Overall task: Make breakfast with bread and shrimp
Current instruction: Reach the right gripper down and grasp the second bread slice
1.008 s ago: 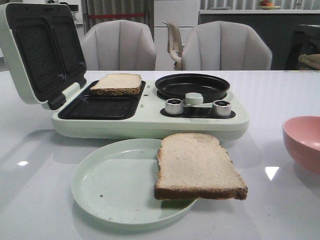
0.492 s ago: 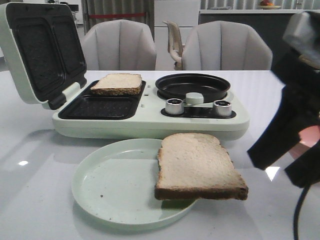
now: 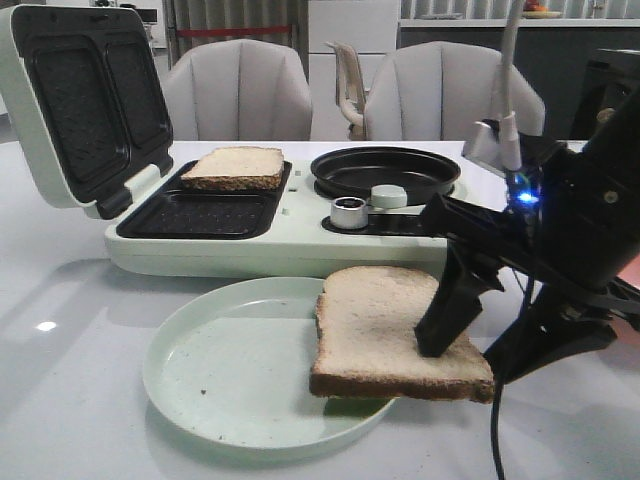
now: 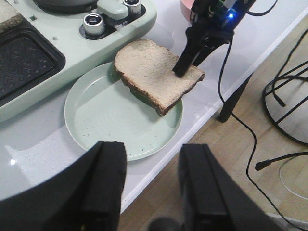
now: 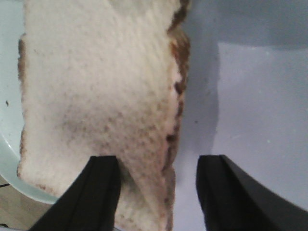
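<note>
One bread slice (image 3: 385,325) lies across the right rim of the pale green plate (image 3: 220,370) and overhangs it. A second bread slice (image 3: 233,168) rests in the far tray of the open sandwich maker (image 3: 290,245). My right gripper (image 3: 480,345) is open and low over the near slice's right edge. One finger (image 5: 103,166) is over the bread (image 5: 96,91), the other is over bare table past the crust. My left gripper (image 4: 153,147) hangs open and empty above the table's front edge, short of the plate (image 4: 101,110). No shrimp is in view.
The sandwich maker's lid (image 3: 75,100) stands open at the left. A black round pan (image 3: 385,172) and a knob (image 3: 348,212) sit on its right half. Part of a pink bowl (image 4: 185,6) shows behind the right arm. A cable hangs from the right arm past the table's front edge.
My right arm has come in from the right and lowered its open gripper to the right edge of the slice on the plate. Neither slice has moved.
</note>
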Controlling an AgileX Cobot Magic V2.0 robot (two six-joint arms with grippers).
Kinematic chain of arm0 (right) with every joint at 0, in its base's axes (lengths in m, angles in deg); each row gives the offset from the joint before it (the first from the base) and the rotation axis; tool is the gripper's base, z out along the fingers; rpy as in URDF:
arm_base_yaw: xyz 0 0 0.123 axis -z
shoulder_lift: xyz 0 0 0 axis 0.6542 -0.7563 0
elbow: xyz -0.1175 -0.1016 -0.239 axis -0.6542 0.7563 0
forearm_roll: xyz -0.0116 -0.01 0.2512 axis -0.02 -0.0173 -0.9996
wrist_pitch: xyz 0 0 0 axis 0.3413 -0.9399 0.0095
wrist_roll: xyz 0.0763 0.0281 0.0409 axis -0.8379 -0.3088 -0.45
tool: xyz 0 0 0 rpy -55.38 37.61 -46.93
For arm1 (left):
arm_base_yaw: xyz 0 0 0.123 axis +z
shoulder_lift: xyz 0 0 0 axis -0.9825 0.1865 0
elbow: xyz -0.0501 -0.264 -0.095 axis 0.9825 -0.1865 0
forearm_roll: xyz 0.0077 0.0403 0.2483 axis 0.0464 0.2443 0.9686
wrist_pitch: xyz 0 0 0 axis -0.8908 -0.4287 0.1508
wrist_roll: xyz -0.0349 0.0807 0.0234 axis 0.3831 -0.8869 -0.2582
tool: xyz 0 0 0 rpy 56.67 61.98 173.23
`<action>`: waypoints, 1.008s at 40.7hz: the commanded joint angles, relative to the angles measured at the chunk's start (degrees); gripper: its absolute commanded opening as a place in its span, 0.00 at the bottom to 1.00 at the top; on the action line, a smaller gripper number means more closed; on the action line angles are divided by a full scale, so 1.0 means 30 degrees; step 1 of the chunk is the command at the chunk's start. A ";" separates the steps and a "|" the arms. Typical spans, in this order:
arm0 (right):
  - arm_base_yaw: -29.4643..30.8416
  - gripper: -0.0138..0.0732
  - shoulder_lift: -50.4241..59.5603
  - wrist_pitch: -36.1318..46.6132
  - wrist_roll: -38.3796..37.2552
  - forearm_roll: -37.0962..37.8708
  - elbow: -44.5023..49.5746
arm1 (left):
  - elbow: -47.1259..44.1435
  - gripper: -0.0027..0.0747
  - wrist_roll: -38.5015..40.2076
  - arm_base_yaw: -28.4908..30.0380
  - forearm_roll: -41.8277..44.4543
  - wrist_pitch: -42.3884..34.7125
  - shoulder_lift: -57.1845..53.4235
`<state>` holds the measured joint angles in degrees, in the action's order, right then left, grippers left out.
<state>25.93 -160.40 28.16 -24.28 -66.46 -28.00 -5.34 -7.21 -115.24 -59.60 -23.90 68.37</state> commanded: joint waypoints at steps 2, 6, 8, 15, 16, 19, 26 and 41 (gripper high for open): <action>0.0007 0.70 0.0088 -0.0152 0.0189 -0.0675 -0.1346 | 0.0498 0.46 -0.0002 0.0008 -0.0396 -0.1348 -0.0082; 0.0007 0.67 0.0026 -0.0354 0.0189 -0.0675 -0.1647 | 0.0498 0.46 -0.0002 0.0008 -0.0396 -0.1348 -0.0082; 0.0007 0.63 0.0026 -0.0434 0.0189 -0.0675 -0.1693 | 0.0498 0.46 -0.0002 0.0008 -0.0396 -0.1348 -0.0082; 0.0007 0.40 0.0026 -0.0646 0.0189 -0.0675 -0.1693 | 0.0498 0.46 -0.0002 0.0008 -0.0396 -0.1348 -0.0082; 0.0007 0.38 0.0026 -0.0667 0.0189 -0.0675 -0.1693 | 0.0498 0.46 -0.0002 0.0008 -0.0396 -0.1348 -0.0082; 0.0007 0.32 0.0026 -0.0823 0.0189 -0.0675 -0.1693 | 0.0498 0.46 -0.0002 0.0008 -0.0396 -0.1348 -0.0082; 0.0007 0.25 0.0120 -0.1343 0.0189 -0.0658 -0.1693 | 0.0498 0.46 -0.0002 0.0008 -0.0396 -0.1348 -0.0082; 0.0007 0.20 0.3065 -0.2745 0.0189 -0.1002 -0.1718 | 0.0498 0.46 -0.0002 0.0008 -0.0396 -0.1348 -0.0082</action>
<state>25.93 -156.50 22.33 -24.28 -67.19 -31.64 -5.34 -7.21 -115.24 -59.60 -23.90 68.37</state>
